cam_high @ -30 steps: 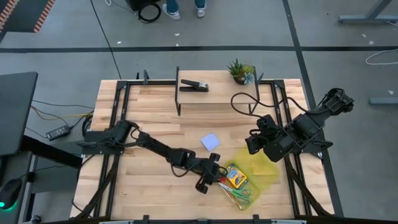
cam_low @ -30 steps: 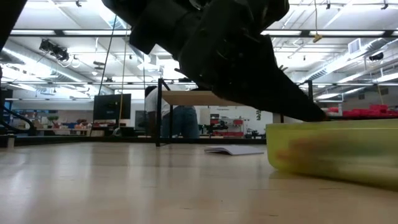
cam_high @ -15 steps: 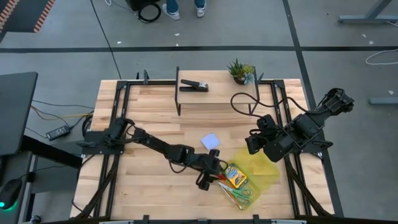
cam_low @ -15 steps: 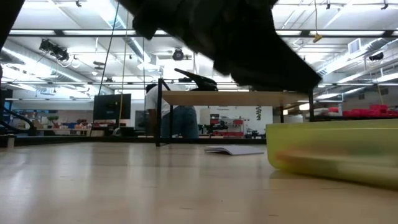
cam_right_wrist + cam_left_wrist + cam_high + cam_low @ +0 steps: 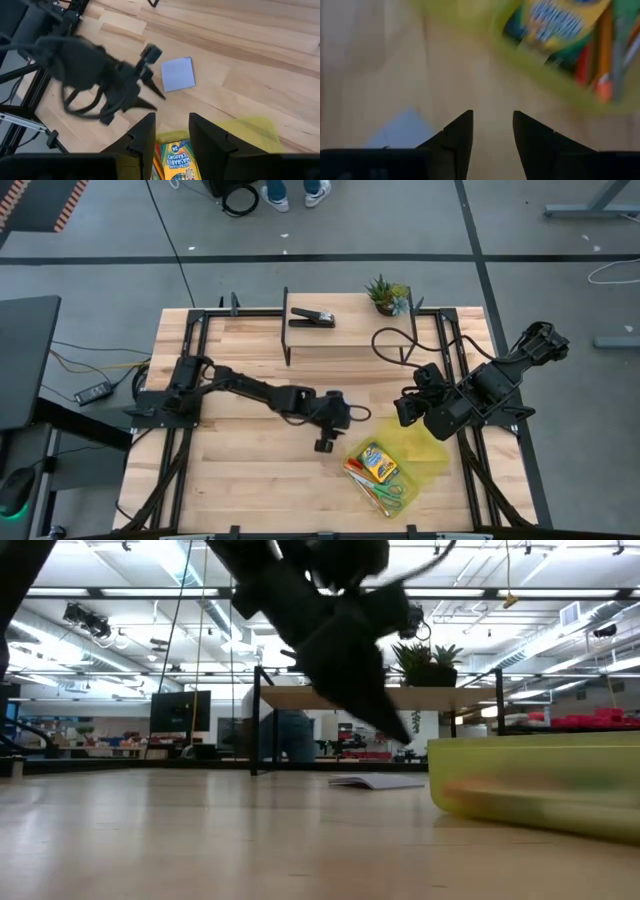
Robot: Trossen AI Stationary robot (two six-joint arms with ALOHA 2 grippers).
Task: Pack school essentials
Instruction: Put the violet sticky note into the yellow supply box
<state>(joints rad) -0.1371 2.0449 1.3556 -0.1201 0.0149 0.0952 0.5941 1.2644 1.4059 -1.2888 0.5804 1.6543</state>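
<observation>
On the wooden table [image 5: 250,470] — yellow-green tray [image 5: 425,460], blue notepad [image 5: 178,74].

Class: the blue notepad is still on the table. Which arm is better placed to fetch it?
Probably left: its end effector hangs empty right beside the notepad; the right end effector waits over the yellow tray.

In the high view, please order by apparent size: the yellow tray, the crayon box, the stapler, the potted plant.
1. Yellow tray
2. Potted plant
Stapler and crayon box look about alike, so I leave them unranked.
</observation>
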